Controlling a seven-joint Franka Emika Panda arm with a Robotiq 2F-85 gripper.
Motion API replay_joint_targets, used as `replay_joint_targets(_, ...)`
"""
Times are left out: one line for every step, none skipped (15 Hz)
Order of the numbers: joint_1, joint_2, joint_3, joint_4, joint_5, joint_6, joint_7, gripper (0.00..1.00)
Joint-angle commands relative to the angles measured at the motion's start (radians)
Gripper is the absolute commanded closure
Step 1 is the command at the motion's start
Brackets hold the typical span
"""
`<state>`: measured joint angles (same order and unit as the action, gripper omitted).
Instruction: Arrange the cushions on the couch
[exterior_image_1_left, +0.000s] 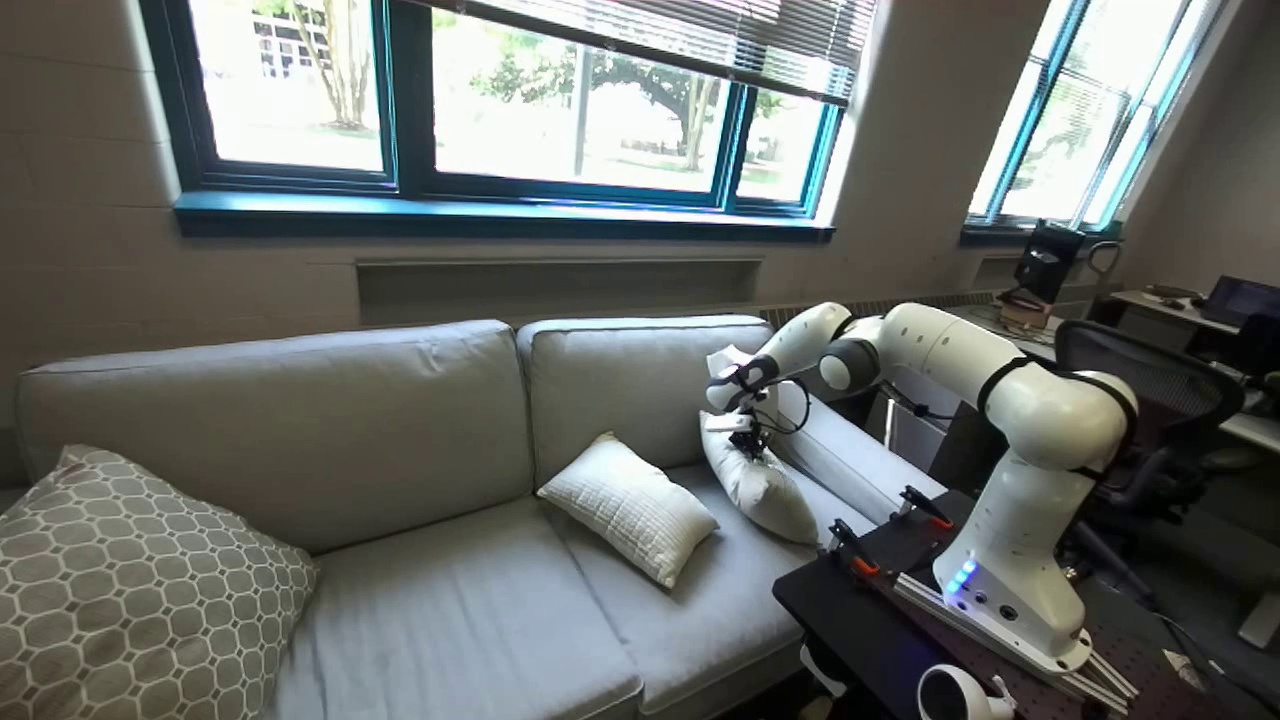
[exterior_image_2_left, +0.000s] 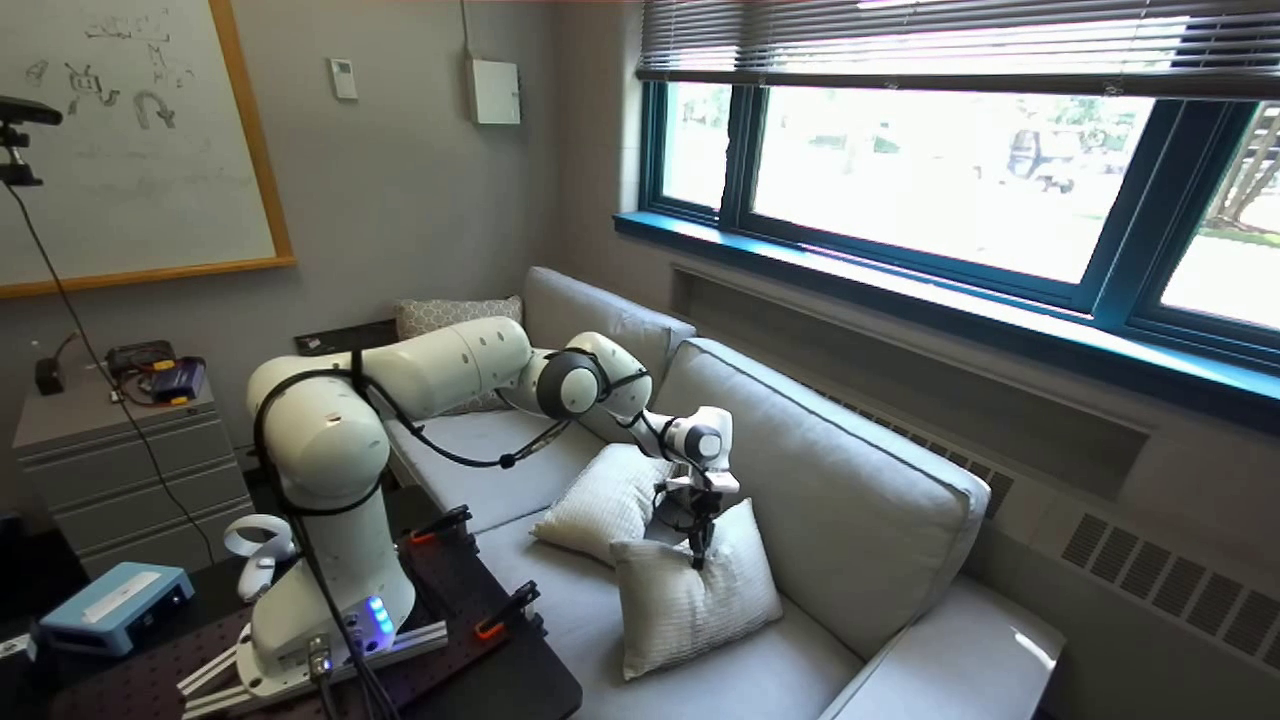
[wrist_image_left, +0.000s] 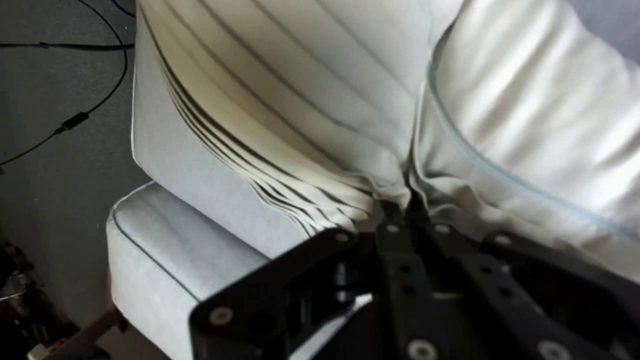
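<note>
Where the light grey two-seat couch (exterior_image_1_left: 440, 580) runs along the wall (exterior_image_1_left: 100, 280), we note its two back cushions (exterior_image_1_left: 650, 385) upright and a padded armrest (exterior_image_1_left: 850, 445) at one end. A black counter (exterior_image_1_left: 840, 625) beside it bears the white Panda arm (exterior_image_2_left: 450, 370), which reaches out over the couch. At the opposite end we record a beige lattice-patterned pillow (exterior_image_1_left: 150, 590), the largest of three.

One white throw pillow (exterior_image_1_left: 630, 510) lies askew near the seam between the seat cushions (exterior_image_1_left: 690, 630); whether it touches the back cushions we cannot tell. Just beside it, on the armrest side, a second white throw pillow (exterior_image_2_left: 690, 615) stands tilted in front of a back cushion. How much of its weight the seat cushions carry is unclear to us.

Our claw (wrist_image_left: 406, 207) is clamped on this second pillow: in the wrist view we see its jaws nearly meeting, with a pinch of ribbed fabric between them and folds fanning out from the grip. Smallest, we log a white hand controller (exterior_image_2_left: 257, 578) by the Panda arm and two black-and-orange clamps (exterior_image_2_left: 508, 612) at the counter's edge.
</note>
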<state>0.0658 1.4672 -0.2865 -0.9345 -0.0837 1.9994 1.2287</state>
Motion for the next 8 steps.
replay_joint_targets(-0.059, 0.0, -0.04, -0.028, -0.061, 0.085, 0.105, 0.99)
replay_joint_targets(-0.077, 0.0, -0.047, -0.035, -0.07, 0.104, 0.127, 0.99)
replay_joint_targets(-0.099, 0.0, -0.055, -0.048, -0.077, 0.135, 0.149, 0.99)
replay_joint_targets(-0.115, 0.0, -0.064, -0.059, -0.086, 0.161, 0.174, 0.99)
replay_joint_targets(-0.136, 0.0, -0.074, -0.076, -0.095, 0.195, 0.197, 0.99)
replay_joint_targets(-0.154, 0.0, -0.084, -0.092, -0.102, 0.226, 0.221, 0.99)
replay_joint_targets(-0.171, 0.0, -0.095, -0.111, -0.109, 0.26, 0.244, 0.99)
replay_joint_targets(-0.188, 0.0, -0.106, -0.13, -0.115, 0.291, 0.266, 0.99)
